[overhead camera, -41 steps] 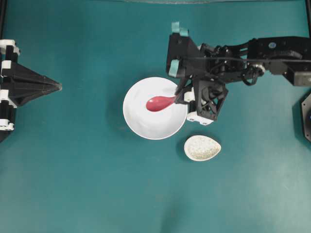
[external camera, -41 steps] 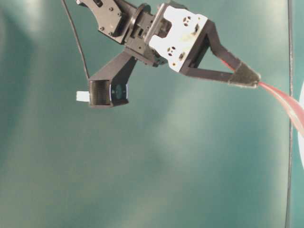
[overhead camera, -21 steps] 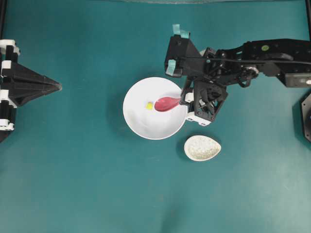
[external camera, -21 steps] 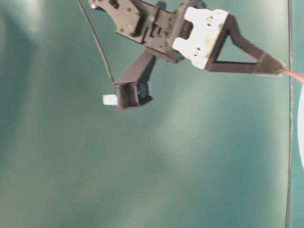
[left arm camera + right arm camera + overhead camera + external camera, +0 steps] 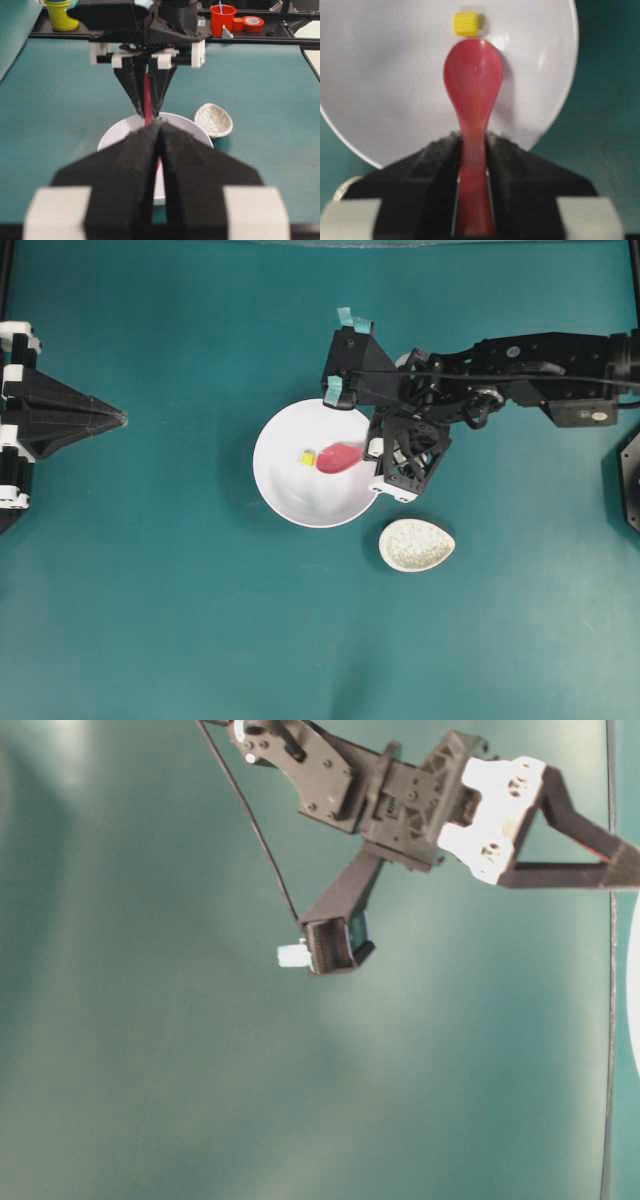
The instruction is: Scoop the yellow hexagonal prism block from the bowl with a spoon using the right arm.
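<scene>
The white bowl (image 5: 290,495) sits mid-table. The tiny yellow block (image 5: 307,456) lies on its floor, just off the tip of the pink-red spoon (image 5: 338,457). In the right wrist view the block (image 5: 465,24) rests right beyond the scoop (image 5: 472,70), inside the bowl (image 5: 385,90). My right gripper (image 5: 372,448), the one with teal tape, is shut on the spoon's handle at the bowl's right rim; its tips (image 5: 472,142) clamp the handle. My left gripper (image 5: 122,418) is shut and empty at the far left, pointing at the bowl (image 5: 115,137).
A speckled egg-shaped spoon rest (image 5: 416,544) lies just below right of the bowl, under my right wrist. In the left wrist view it shows (image 5: 213,120) beside the bowl, and a yellow cup (image 5: 59,14), a red cup (image 5: 222,17) and a tape roll (image 5: 252,22) stand beyond the table's far edge.
The spoon's scoop drew back to the right, uncovering the yellow block, then edged left again up to it. My right wrist moved down. The left arm has not moved.
</scene>
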Action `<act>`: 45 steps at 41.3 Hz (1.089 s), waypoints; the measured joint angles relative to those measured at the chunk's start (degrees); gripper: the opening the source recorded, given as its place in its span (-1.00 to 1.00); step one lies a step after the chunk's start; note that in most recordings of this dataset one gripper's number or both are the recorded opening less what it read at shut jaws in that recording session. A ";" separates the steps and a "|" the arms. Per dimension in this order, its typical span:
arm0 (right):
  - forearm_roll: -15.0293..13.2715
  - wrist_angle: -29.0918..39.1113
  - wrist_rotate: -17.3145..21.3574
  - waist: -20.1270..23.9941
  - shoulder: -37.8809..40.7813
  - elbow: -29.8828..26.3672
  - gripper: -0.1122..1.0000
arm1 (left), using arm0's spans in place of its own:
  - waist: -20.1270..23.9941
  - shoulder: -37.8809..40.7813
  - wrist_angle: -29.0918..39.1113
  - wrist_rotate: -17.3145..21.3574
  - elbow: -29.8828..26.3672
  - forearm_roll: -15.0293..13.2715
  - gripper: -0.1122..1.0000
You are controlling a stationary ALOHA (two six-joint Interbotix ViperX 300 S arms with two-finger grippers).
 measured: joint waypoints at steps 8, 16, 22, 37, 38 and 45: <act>0.00 -2.72 -0.44 0.35 1.32 0.00 -0.39 | 0.00 0.00 -0.09 -0.09 -0.09 0.00 -0.81; 0.00 -7.12 -0.62 0.26 1.41 0.00 -0.39 | 0.00 -0.09 -0.09 0.00 -0.09 0.00 -0.81; 0.00 -9.84 -0.79 0.26 1.49 0.00 -0.39 | 0.00 -0.09 0.00 0.00 -0.09 0.00 -0.81; 0.00 -12.83 -0.88 0.44 1.41 0.00 -0.39 | 0.00 -0.18 0.00 0.00 -0.09 0.00 -0.81; 0.00 -12.83 -0.88 0.44 1.41 0.00 -0.39 | 0.09 -0.09 0.00 0.00 -0.09 0.00 -0.81; 0.00 -12.83 -0.97 0.44 1.49 0.00 -0.39 | 0.00 -0.09 0.00 0.00 -0.09 0.00 -0.81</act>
